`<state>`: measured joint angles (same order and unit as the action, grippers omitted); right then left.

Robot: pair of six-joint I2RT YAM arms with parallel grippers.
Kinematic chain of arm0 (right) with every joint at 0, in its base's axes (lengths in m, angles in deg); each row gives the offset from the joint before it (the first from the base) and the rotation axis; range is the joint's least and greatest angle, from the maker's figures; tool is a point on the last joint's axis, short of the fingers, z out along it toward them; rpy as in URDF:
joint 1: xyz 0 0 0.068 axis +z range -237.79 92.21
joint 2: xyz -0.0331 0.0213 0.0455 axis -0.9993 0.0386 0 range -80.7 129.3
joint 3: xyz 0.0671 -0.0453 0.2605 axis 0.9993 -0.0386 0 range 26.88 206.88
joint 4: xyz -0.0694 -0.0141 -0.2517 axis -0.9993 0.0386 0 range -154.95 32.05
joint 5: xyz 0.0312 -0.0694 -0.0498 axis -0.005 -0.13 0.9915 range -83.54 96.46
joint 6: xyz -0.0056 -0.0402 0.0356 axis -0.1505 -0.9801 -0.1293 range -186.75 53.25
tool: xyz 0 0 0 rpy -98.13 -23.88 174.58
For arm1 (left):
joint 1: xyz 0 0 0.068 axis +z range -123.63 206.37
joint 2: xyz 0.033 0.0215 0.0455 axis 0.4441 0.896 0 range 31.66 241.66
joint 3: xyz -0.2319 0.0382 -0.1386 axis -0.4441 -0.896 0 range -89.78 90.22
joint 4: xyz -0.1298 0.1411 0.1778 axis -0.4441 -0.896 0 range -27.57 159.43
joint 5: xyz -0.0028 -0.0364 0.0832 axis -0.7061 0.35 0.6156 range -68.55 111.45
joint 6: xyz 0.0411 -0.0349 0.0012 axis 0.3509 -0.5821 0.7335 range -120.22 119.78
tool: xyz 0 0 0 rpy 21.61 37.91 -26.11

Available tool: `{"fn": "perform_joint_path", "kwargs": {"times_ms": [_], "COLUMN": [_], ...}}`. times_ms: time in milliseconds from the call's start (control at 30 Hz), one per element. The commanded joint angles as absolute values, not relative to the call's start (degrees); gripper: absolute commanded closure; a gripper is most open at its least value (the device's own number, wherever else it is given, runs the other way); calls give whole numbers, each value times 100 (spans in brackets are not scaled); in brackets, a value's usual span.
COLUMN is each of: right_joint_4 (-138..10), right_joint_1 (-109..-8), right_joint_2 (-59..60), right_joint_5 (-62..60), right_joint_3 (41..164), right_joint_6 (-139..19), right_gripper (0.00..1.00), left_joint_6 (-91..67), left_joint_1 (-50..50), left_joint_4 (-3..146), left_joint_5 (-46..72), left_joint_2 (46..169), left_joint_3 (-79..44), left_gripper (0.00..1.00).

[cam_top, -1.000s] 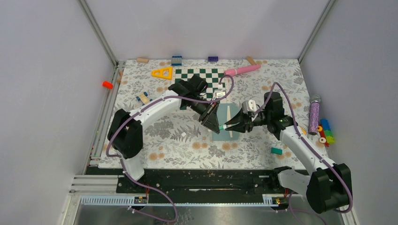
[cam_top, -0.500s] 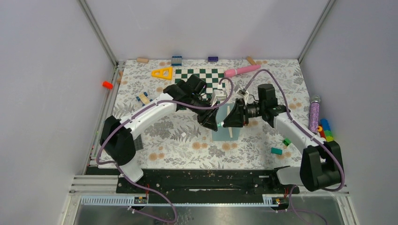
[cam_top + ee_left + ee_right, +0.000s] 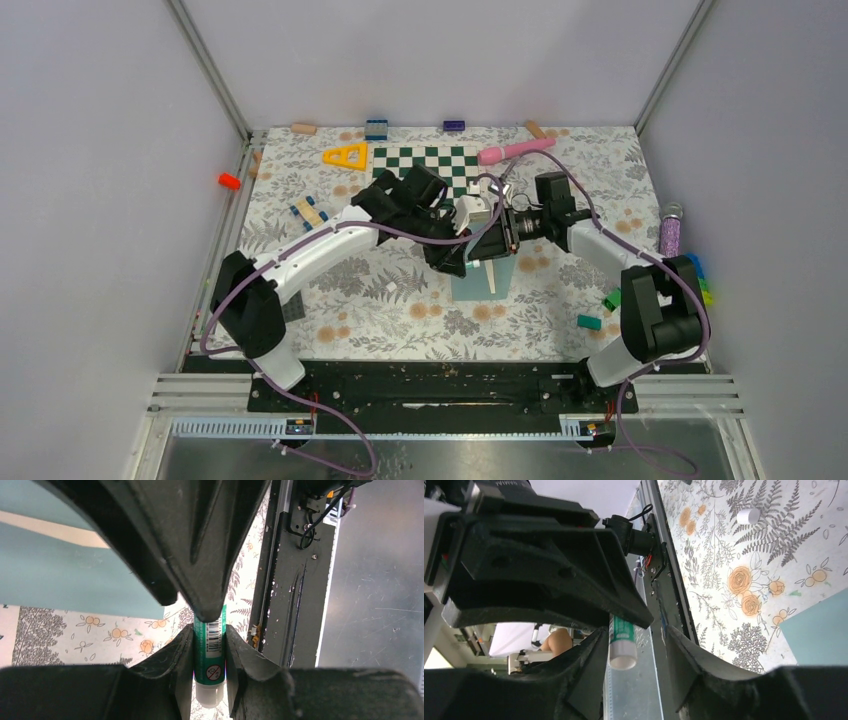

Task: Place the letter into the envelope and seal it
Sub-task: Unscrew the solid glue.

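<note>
The teal envelope (image 3: 480,285) lies flat on the flowered cloth, with a cream strip of the letter (image 3: 490,272) showing at its opening. Both also show in the left wrist view, the envelope (image 3: 60,575) and the letter strip (image 3: 50,527). My left gripper (image 3: 455,262) is shut on a green glue stick (image 3: 210,652) with a white end, held above the envelope's left side. My right gripper (image 3: 478,248) faces it, open, with its jaws on either side of the glue stick's white end (image 3: 622,650). A corner of the envelope (image 3: 819,630) shows in the right wrist view.
The green-white chessboard (image 3: 430,165) lies behind the grippers, with a pink stick (image 3: 515,150) and a yellow triangle (image 3: 346,155) beside it. A small white cylinder (image 3: 393,288) lies left of the envelope. A purple tube (image 3: 668,235) and teal block (image 3: 589,321) lie at the right.
My right arm has swung back and left, bringing its open gripper up to the left gripper and around the glue stick's end. The left gripper has shifted slightly back.
</note>
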<state>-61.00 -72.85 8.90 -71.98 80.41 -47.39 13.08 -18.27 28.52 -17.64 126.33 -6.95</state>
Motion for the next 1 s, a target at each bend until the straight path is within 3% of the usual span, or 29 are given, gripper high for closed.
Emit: {"fn": "perform_joint_path", "kwargs": {"times_ms": [0,433,733,967], "right_joint_4": [-6228,-6332,-8546,-8758], "right_joint_1": [-7358,-7574,-7349,-7071], "right_joint_2": [521,-881,-1658,-1547], "right_joint_5": [-7004,-7079,-6963,-6710], "right_joint_3": [8191,7218,6153,6105], "right_joint_6": [-4860,-7639,-7252,-7210], "right_gripper": [46,36,35,37], "left_joint_6": [1314,1093,1026,1161], "left_joint_1": [-1916,-1337,-1351,-1448], "left_joint_4": [3196,2874,2856,2794], "left_joint_5": [-2074,-3940,-4311,-4378], "left_joint_2": [12432,13022,13277,13265], "left_joint_3": [-675,-384,-341,-355], "left_gripper": [80,80,80,80]}}
